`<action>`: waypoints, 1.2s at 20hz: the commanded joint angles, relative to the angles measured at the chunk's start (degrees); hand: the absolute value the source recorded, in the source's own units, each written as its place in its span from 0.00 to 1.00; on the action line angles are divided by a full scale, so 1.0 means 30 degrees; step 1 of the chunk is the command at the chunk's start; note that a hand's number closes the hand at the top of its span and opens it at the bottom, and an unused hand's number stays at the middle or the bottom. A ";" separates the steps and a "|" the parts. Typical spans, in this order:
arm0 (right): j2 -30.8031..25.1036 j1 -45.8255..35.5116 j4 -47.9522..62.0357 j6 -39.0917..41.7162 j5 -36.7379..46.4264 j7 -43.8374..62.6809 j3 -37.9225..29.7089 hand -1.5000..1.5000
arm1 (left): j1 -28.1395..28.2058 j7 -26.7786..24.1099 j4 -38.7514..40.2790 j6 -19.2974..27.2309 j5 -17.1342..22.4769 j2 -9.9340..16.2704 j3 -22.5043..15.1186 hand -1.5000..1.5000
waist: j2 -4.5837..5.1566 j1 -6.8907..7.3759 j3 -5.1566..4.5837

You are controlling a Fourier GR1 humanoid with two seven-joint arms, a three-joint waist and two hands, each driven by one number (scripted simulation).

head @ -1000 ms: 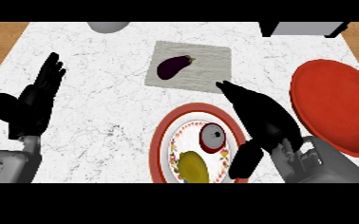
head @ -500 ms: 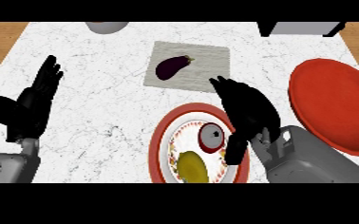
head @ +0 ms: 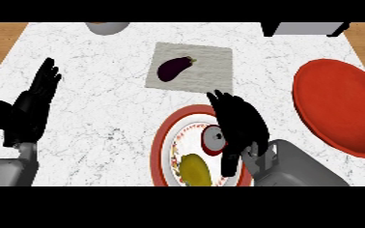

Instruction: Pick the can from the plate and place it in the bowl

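A small red can (head: pixel 212 140) with a grey top stands on the red-rimmed plate (head: pixel 162 145) at the lower middle of the head view. A yellow fruit (head: pixel 194 169) lies on the same plate just in front of the can. My right hand (head: pixel 239 123) hovers over the plate's right half, fingers straight and pointing away, its thumb side touching or just beside the can. The big red bowl (head: pixel 333 104) sits at the right edge. My left hand (head: pixel 32 108) rests open at the left edge, fingers up.
A purple eggplant (head: pixel 175 68) lies on a grey placemat behind the plate. A grey pot (head: pixel 107 27) shows at the top edge, and a dark appliance (head: pixel 303 28) at the top right.
My right hand has slid left, from beside the plate's right rim to over the plate and up against the can. The left hand and the can have stayed put.
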 commanded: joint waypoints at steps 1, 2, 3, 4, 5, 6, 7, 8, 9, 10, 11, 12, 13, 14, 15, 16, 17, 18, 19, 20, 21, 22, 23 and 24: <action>0.1056 0.0694 -0.0278 0.1089 0.0667 0.3350 0.0582 0.00 | 0.0487 -0.0273 -0.0026 -0.0400 0.0016 -0.0208 0.0204 0.50 | -0.0015 -0.0038 -0.0003; 0.1312 -0.0162 0.0363 0.1726 0.0142 0.3212 -0.0437 0.00 | 0.0112 -0.0244 -0.0037 -0.0330 -0.0260 -0.0246 0.0174 0.50 | 0.0006 -0.0006 -0.0003; 0.1733 0.0713 0.1017 0.0386 0.1305 0.2615 0.0292 0.00 | 0.0151 -0.0290 0.0501 -0.0952 0.0228 0.0074 0.0664 0.50 | 0.0022 -0.0007 -0.0001; 0.0816 0.1674 0.0974 0.0162 0.1840 0.1271 0.0341 0.00 | -0.0115 0.0210 -0.0364 -0.0236 -0.0209 -0.0192 0.0516 0.50 | 0.0010 -0.0040 0.0010; 0.1222 0.1786 0.0357 0.0451 0.1784 0.1851 -0.0125 0.00 | -0.0262 0.0280 -0.0056 -0.0379 -0.0430 -0.0281 0.0453 0.50 | 0.0008 -0.0078 0.0007; 0.1753 0.2100 0.0780 0.0058 0.2570 0.1649 0.0482 0.00 | -0.0377 -0.0594 0.1034 -0.0921 -0.0094 -0.0314 0.0920 0.50 | 0.0026 -0.0082 0.0002; 0.2190 0.1597 0.0222 0.0586 0.2595 0.2860 0.0249 0.00 | 0.0243 0.1288 -0.1376 -0.0931 0.0143 0.0300 0.0865 0.50 | -0.0029 0.0033 0.0009; 0.3074 0.1182 0.1959 0.0180 0.3321 0.2168 0.0572 0.00 | -0.0655 0.0642 -0.0087 -0.0667 -0.0309 -0.0207 0.0751 0.50 | 0.0027 0.0013 0.0005; 0.3028 0.1572 0.2191 0.0119 0.3516 0.1663 0.0403 0.00 | 0.0110 0.0366 -0.0612 -0.0121 -0.0946 -0.0952 0.0068 0.50 | 0.0020 0.0027 0.0008; 0.2696 0.1475 0.1762 0.0619 0.3540 0.1515 -0.0319 0.00 | -0.0555 0.0558 -0.0142 -0.0804 -0.0510 -0.0535 0.0664 0.50 | 0.0021 -0.0033 0.0006; 0.2372 0.2029 0.1061 0.0747 0.3625 0.1398 -0.0616 0.00 | -0.0142 0.0368 -0.0065 -0.1156 -0.0240 -0.0465 0.1030 0.50 | 0.0011 -0.0047 0.0006; 0.2808 0.2485 0.2195 -0.0160 0.4450 0.0664 0.0027 0.00 | -0.0399 0.1738 -0.1538 -0.0233 -0.0776 -0.0534 0.0718 0.50 | 0.0006 0.0014 0.0015; 0.3030 0.1868 0.2145 0.0993 0.3754 0.1200 -0.1022 0.00 | 0.0154 0.1127 -0.1230 -0.0690 -0.0880 -0.0534 0.0686 0.50 | 0.0011 0.0023 0.0009; 0.3134 0.1847 0.3257 0.0665 0.4224 0.0446 -0.0832 0.00 | -0.0031 0.0095 -0.0119 -0.0455 -0.1052 -0.1274 0.0571 0.50 | 0.0042 0.0004 0.0004; 0.3087 0.2625 0.2349 0.0815 0.4355 0.0399 -0.1012 0.00 | -0.0662 0.0663 0.0052 -0.0781 -0.0990 -0.0934 0.1004 0.50 | 0.0027 -0.0060 0.0007; 0.3351 0.2474 0.2402 0.1407 0.4050 0.0784 -0.1298 0.00 | -0.0391 0.0558 -0.0198 -0.0738 -0.1237 -0.0935 0.0910 0.50 | 0.0022 -0.0038 0.0006; 0.2893 0.2352 0.2431 0.1929 0.3357 0.0027 -0.2364 1.00 | 0.0309 0.1099 -0.1153 -0.0946 -0.0909 -0.0905 0.0987 0.50 | 0.0013 0.0016 0.0009; 0.4097 0.2071 0.3216 0.2046 0.3352 0.0157 -0.1754 1.00 | -0.1146 -0.0165 0.1487 -0.1098 -0.1163 -0.1177 0.1211 0.50 | 0.0058 -0.0071 0.0001; 0.5177 0.2071 0.4389 0.0683 0.4536 -0.0418 -0.1446 1.00 | -0.0336 -0.0757 0.0827 -0.1087 -0.1581 -0.1321 0.1090 0.50 | 0.0048 0.0024 0.0005; 0.4821 0.2157 0.4609 0.1067 0.5071 -0.1958 -0.1477 1.00 | -0.1101 0.0966 0.0201 -0.0847 -0.1611 -0.1581 0.1029 0.50 | 0.0038 0.0006 0.0011; 0.5302 0.1707 0.4545 0.1835 0.4764 -0.1664 -0.1706 1.00 | 0.0064 0.0549 -0.0630 -0.0652 -0.1972 -0.1688 0.0887 0.50 | 0.0027 0.0060 0.0010; 0.4668 0.2685 0.4258 0.1458 0.5215 -0.2524 -0.1853 1.00 | 0.0649 0.1326 -0.1967 -0.1262 -0.1652 -0.1093 0.1317 0.50 | 0.0014 0.0061 0.0013; 0.4501 0.1780 0.5230 0.1824 0.5064 -0.3627 -0.3166 1.00 | 0.0085 0.0539 -0.0539 -0.1527 -0.1631 -0.1551 0.1437 0.50 | 0.0036 0.0032 0.0010; 0.4456 0.3399 0.5392 0.0002 0.5971 -0.4651 -0.1852 1.00 | -0.0966 0.2117 -0.0968 -0.0844 -0.1931 -0.1532 0.1294 0.50 | 0.0036 -0.0007 0.0016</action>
